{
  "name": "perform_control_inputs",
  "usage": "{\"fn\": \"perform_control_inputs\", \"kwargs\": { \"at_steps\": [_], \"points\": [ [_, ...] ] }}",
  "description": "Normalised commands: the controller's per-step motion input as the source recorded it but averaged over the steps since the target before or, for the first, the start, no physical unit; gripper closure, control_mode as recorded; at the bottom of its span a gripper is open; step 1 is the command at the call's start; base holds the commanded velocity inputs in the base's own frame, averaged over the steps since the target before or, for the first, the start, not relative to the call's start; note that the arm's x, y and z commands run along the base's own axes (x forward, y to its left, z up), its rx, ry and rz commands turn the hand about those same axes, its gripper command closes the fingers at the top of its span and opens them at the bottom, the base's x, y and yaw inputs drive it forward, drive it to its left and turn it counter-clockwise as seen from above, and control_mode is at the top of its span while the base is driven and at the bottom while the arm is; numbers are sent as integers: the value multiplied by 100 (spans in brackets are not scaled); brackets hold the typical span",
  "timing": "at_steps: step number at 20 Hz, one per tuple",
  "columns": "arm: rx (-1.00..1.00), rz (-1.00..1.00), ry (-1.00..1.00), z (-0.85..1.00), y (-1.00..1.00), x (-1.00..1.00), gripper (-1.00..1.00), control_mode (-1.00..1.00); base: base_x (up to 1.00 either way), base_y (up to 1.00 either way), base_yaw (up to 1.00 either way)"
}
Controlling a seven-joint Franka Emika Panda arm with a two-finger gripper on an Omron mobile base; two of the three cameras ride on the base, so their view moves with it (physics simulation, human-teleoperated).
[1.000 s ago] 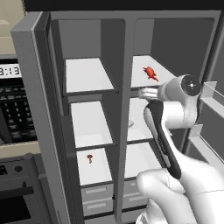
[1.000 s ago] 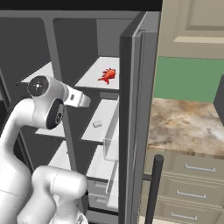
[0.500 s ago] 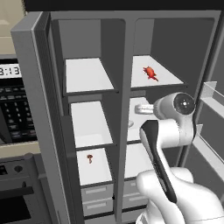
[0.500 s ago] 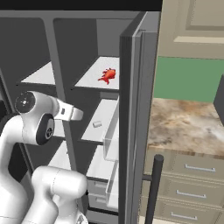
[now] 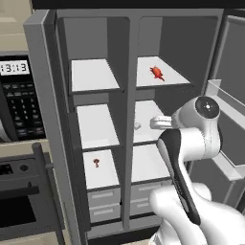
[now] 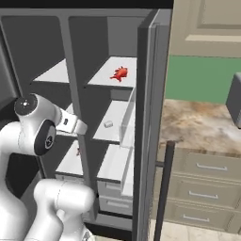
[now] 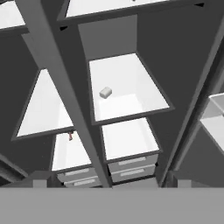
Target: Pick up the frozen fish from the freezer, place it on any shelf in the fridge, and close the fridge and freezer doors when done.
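Fish [image 5: 157, 73] lies on the top shelf [image 5: 173, 80] of the wider compartment, both doors open. Gripper [image 5: 154, 123] released, empty, lower down in front of the middle shelf; remaining work is the doors.

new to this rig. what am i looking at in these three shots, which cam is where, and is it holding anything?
A rendered kitchen: a white robot arm on a driving base faces an open side-by-side unit. Two pictures come from cameras on the base, behind the arm to its left and right. The third looks along the gripper from the hand.

The red frozen fish lies on the top shelf of the wider compartment, the fridge. A small pale block sits on the shelf below. A tiny dark red blob sits low in the narrower freezer. Both doors stand open.

The gripper is open and holds nothing.
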Motion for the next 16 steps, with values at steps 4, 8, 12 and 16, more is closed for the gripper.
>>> {"fn": "perform_control_inputs", "kwargs": {
  "at_steps": [4,8,12,16],
  "points": [
    [0,0,0,0,0,0,-100,100,-53,18,-1],
    [0,0,0,0,0,0,-100,100,-46,3,0],
    [0,0,0,0,0,0,-100,100,-32,22,0],
    [0,0,0,0,0,0,-100,100,-21,23,0]
  ]
}}
